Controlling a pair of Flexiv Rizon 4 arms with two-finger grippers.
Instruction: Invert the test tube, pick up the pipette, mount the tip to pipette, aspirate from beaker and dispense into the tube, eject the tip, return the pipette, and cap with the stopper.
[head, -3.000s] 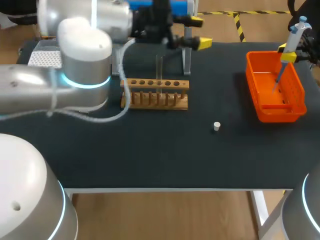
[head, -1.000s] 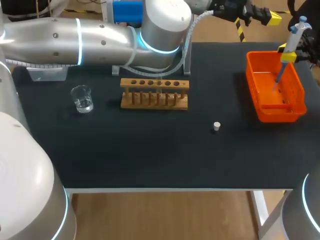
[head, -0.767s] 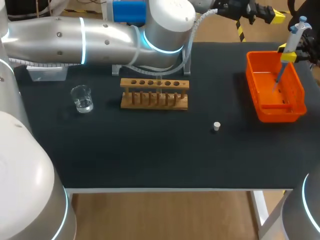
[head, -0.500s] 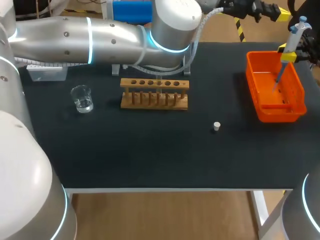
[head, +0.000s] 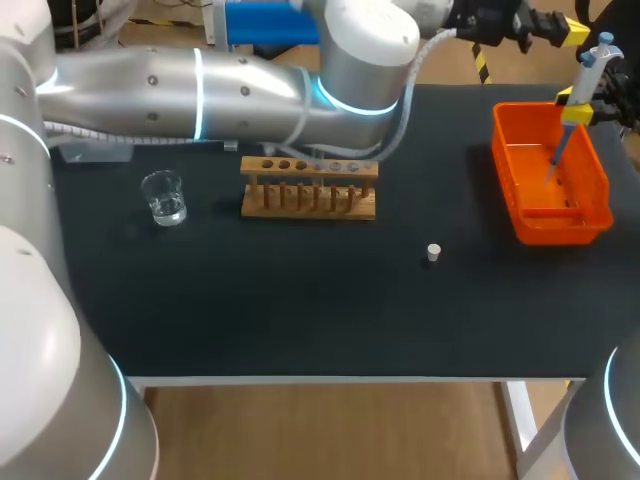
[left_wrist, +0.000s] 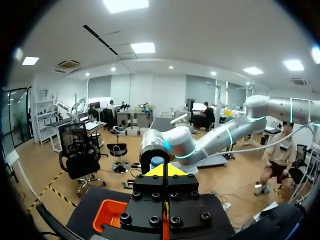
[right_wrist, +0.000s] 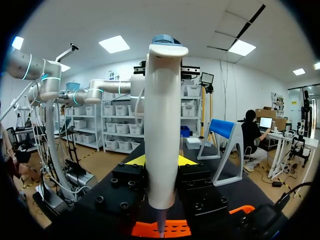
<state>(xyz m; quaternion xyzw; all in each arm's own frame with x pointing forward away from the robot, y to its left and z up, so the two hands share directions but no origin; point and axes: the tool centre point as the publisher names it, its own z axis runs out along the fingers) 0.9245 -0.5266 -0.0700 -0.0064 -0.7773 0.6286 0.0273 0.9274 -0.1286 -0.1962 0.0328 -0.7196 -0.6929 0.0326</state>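
My right gripper (head: 577, 101) is shut on the white pipette (head: 592, 62) and holds it upright over the orange bin (head: 598, 180), its tip pointing down into the bin. In the right wrist view the pipette (right_wrist: 161, 125) stands between the yellow fingertips (right_wrist: 134, 160). My left arm stretches across the table's far side. Its gripper (head: 560, 28) is shut and empty, high beyond the bin's far left corner, with the yellow tips (left_wrist: 165, 170) pressed together. The glass beaker (head: 163, 196) stands at the left. A small white stopper (head: 433, 252) lies right of the middle.
A wooden tube rack (head: 310, 187) stands at the centre back, partly under my left arm. A blue-topped stand (head: 262, 18) shows behind that arm. The orange bin (left_wrist: 107, 215) lies below the left gripper in its wrist view.
My left arm has swung rightward along the table's far edge, its shut gripper nearing the pipette. The right arm and pipette have stayed put.
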